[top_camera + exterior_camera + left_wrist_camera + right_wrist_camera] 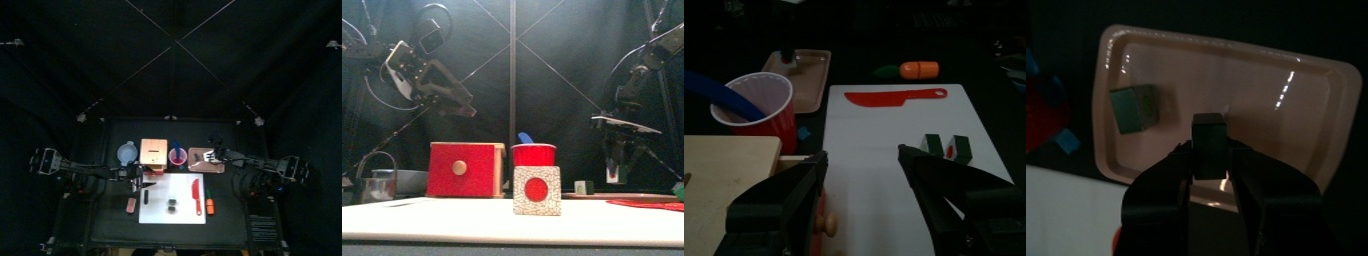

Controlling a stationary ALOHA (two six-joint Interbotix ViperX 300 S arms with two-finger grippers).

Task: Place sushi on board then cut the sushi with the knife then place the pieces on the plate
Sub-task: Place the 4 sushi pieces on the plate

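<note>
My right gripper (1209, 150) hangs over the pink tray (1307, 110), shut on a dark sushi piece (1209, 135). Another sushi piece (1136, 105) lies in the tray. On the white board (174, 220) lie the red knife (195, 190) and the remaining sushi pieces (171, 207), which stand close together (947, 147). My left gripper (858, 160) is open and holds nothing. It hovers above the board's back left corner, near the wooden box (731, 160). In the front view a sushi block (537, 190) shows its white face with a red centre.
A red cup (177, 155) with a blue knife (711, 85) stands between the box and the tray. A blue-grey bowl (126, 153) sits left of the box. An orange toy food (211, 208) lies right of the board and a small red thing (131, 204) lies left of it.
</note>
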